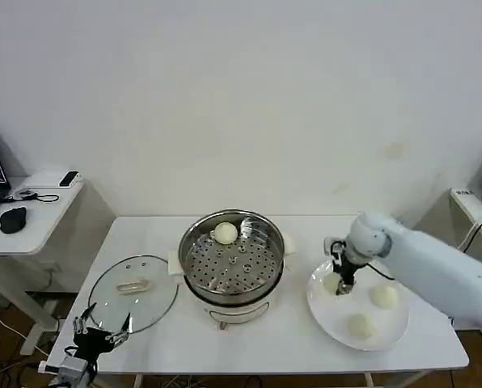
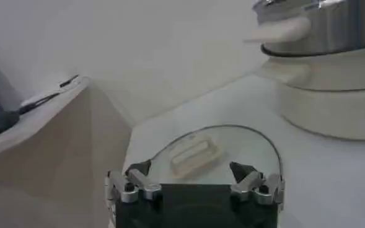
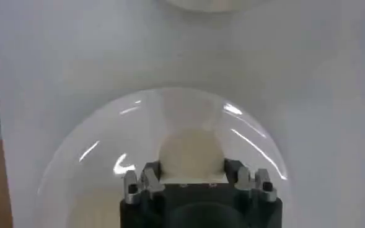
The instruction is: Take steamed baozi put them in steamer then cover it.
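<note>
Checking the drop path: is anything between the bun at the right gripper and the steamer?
Nothing visible. The right gripper is at a baozi on the plate; the steamer is uncovered, its lid lying beyond it.

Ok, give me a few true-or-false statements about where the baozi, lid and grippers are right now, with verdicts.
1. One baozi lies in the steamer. True.
2. The cover sits on the steamer. False: it lies flat on the table, on the steamer's left.
3. The right gripper is at a baozi on the white plate. True.
4. The plate holds four baozi. False: three.
5. The left gripper grips the cover's handle. False: its fingers are open, short of the handle.
</note>
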